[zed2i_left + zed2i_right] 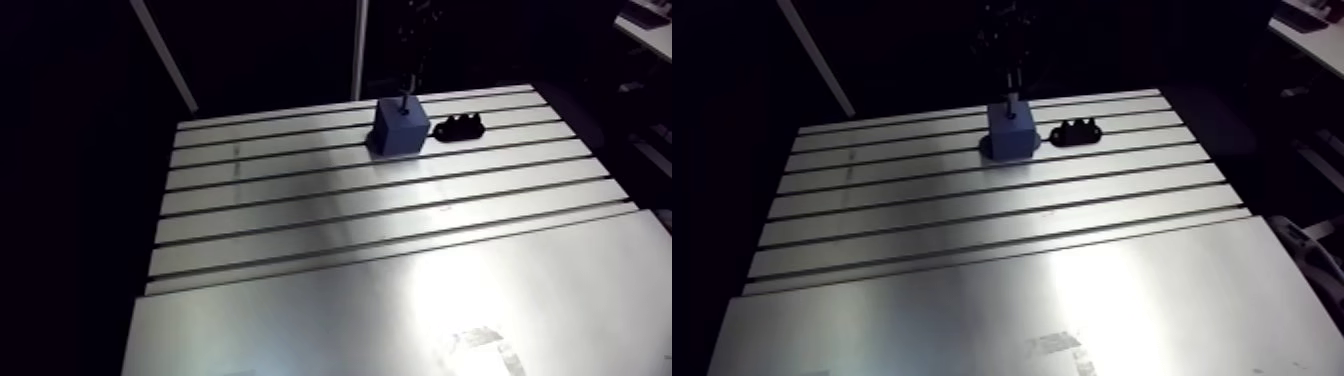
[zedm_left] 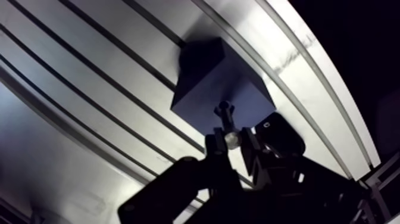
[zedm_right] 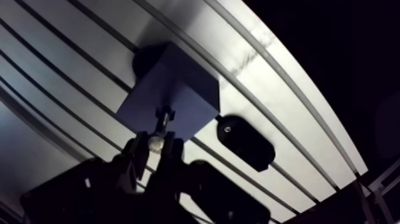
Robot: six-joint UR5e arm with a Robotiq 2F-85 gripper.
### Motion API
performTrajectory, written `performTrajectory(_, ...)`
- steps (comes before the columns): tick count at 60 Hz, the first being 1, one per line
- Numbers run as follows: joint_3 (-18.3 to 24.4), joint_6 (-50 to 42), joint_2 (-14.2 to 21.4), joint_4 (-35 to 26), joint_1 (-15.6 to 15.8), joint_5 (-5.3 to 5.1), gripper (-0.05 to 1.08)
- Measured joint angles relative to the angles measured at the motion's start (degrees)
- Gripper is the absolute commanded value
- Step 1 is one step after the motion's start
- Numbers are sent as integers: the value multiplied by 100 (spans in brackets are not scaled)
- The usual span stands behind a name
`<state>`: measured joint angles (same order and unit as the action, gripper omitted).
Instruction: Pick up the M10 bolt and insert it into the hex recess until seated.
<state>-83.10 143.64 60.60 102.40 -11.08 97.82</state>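
- My gripper (image 2: 232, 140) is clamped on the M10 bolt (image 2: 224, 119). The jaws grip one end of it, and the bolt fills the narrow gap between them.
- Bolt long axis: upright in the arm view. It runs from my jaws straight down to the blue block (image 1: 400, 128).
- Bolt free end: points down at the middle of the block's top face. I cannot tell whether it touches the block or has entered a recess.
- Block: stands on the far part of the slotted table (image 1: 350, 250).
- Black holder (image 1: 459, 127): lies just right of the block, apart from it.
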Motion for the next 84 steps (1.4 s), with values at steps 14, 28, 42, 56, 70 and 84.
performTrajectory(14, -64, 10, -1, 151, 0, -10, 93)
performTrajectory(28, -93, 12, -2, 190, 1, -9, 93)
performTrajectory(42, -102, 15, 3, 191, -6, -2, 93)
performTrajectory(56, -105, 13, 5, 189, -6, 6, 93)
performTrajectory(70, -116, 12, 3, 189, -3, 5, 93)
performTrajectory(84, -139, 13, 0, 189, 0, 1, 93)
